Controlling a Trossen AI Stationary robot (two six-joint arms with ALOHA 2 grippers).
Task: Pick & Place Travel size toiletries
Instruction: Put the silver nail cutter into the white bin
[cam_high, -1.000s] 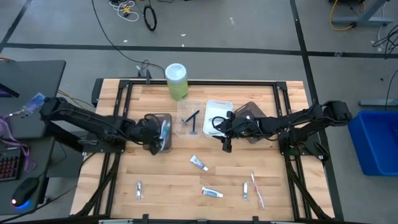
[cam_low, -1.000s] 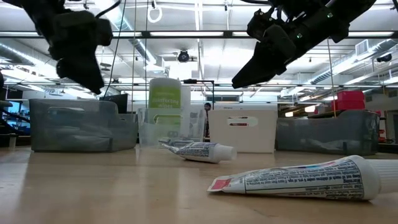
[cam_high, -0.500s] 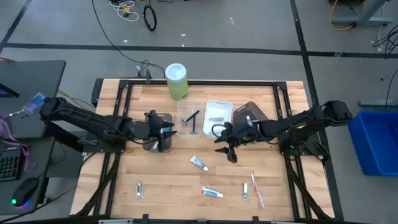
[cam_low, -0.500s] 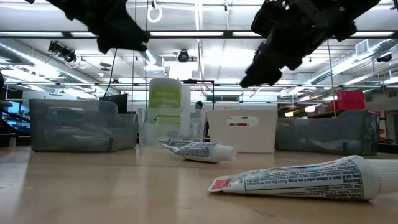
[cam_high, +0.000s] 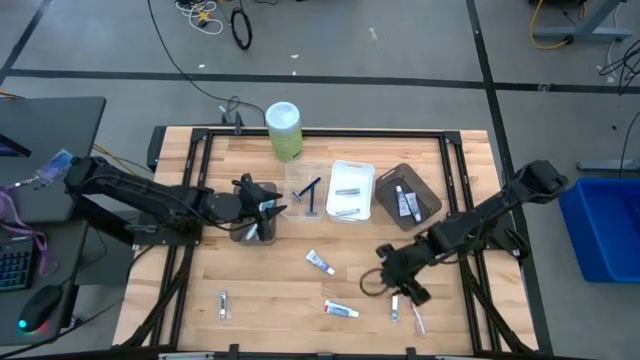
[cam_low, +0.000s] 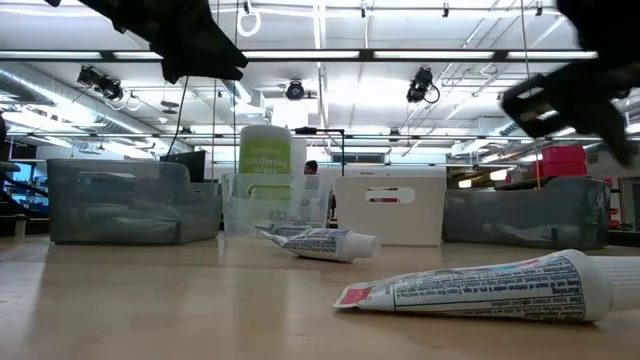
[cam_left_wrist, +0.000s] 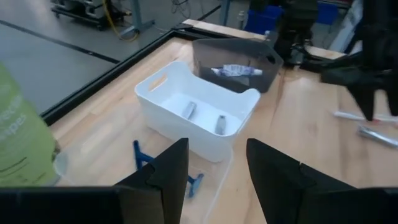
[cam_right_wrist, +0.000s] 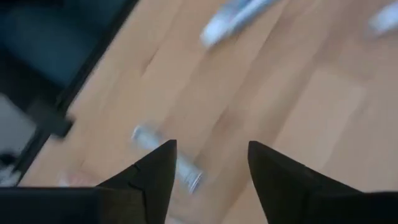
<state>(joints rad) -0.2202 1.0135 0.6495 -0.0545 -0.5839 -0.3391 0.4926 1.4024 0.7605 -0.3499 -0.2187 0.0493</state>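
Wood-slat tabletop (cam_high: 260, 285) on grey floor (cam_high: 100, 40), tubes (cam_high: 320, 262) at 6 o'clock; both grippers' fingers apart, empty.

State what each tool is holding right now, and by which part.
Nothing is held. The left tool is open over the trays; the right tool is open above a small silver piece.

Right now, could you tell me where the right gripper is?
In the high view, the right gripper is open near the table's front right, hovering over a small silver piece beside the pink toothbrush, right of a toothpaste tube.
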